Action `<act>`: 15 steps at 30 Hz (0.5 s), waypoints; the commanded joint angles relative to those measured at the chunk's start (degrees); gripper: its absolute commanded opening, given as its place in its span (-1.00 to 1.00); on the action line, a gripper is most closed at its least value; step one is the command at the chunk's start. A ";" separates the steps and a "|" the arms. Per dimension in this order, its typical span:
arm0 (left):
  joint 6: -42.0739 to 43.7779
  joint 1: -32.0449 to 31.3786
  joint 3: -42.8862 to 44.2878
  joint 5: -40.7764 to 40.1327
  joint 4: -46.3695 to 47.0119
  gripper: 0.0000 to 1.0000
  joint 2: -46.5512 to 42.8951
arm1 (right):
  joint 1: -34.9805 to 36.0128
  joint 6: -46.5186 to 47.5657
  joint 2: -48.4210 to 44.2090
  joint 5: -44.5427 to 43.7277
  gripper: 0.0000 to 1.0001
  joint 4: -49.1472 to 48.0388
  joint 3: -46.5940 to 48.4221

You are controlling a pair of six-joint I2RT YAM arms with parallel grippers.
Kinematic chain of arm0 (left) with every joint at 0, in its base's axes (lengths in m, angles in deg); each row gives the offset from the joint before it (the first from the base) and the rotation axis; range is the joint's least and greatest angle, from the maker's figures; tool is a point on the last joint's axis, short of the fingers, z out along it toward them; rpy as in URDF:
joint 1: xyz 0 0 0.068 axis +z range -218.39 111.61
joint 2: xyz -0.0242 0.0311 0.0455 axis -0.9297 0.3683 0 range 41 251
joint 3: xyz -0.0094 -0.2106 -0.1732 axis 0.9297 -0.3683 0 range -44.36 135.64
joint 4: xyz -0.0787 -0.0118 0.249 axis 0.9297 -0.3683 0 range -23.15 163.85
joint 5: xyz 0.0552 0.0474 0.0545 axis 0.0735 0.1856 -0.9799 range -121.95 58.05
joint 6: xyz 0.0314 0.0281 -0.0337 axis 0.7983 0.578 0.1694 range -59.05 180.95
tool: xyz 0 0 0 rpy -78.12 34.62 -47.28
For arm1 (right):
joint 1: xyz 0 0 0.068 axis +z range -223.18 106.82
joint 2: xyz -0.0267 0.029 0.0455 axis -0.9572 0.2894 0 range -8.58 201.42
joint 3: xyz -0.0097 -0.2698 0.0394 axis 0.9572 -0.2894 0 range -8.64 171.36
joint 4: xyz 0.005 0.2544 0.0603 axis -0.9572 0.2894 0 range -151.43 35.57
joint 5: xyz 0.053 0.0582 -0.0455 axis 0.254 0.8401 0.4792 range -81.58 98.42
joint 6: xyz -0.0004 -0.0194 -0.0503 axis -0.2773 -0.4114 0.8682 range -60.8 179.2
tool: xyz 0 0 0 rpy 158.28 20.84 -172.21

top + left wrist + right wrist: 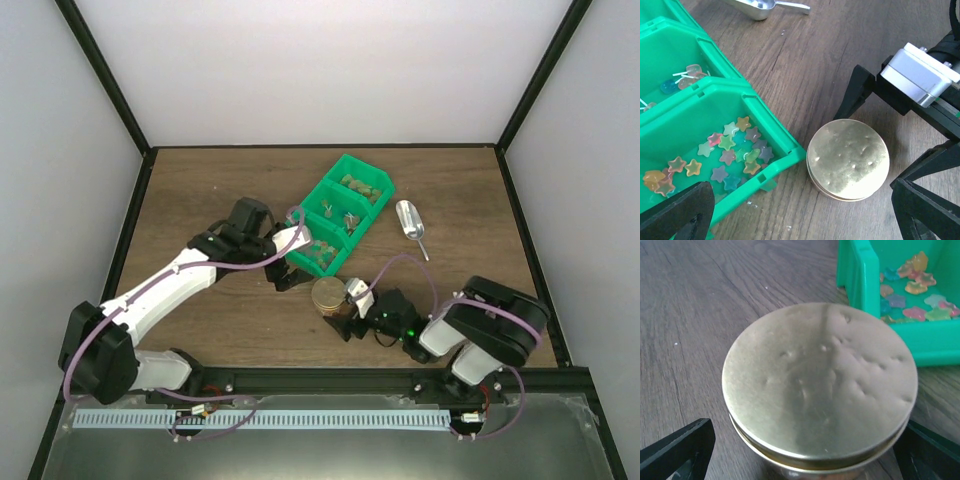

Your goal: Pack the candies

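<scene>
2 jaw pairs wide open. R gripper (804, 452) straddles dented gold round lid (820, 380); advise centre, squeeze evenly, lift straight. L gripper (288, 274) by green plastic bin (790, 155) w/ star candies (735, 150).

White-and-black arms (185, 278), purple cables (403, 257)

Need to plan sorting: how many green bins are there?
3, in a diagonal row: far bin, middle bin, near bin beside the jar. None seems hidden.
</scene>
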State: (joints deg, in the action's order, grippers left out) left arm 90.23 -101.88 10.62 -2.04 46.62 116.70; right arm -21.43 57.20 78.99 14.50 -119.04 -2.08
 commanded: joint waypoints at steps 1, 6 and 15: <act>4.53 0.63 -0.57 1.77 -2.57 0.99 -2.37 | 0.55 3.30 6.24 2.72 0.96 -16.38 0.96; 6.28 0.62 -2.35 0.30 -5.14 0.94 -4.75 | 0.55 7.29 17.89 3.24 0.84 -28.24 1.31; 13.91 0.65 -4.68 0.87 -10.76 0.90 -7.75 | 0.70 10.22 26.88 8.37 0.65 -38.21 5.17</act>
State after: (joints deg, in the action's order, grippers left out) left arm 98.23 -101.42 6.58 -2.74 40.04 109.49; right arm -21.43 64.80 104.80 18.72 -147.78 0.79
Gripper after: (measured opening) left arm 0.953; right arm 0.853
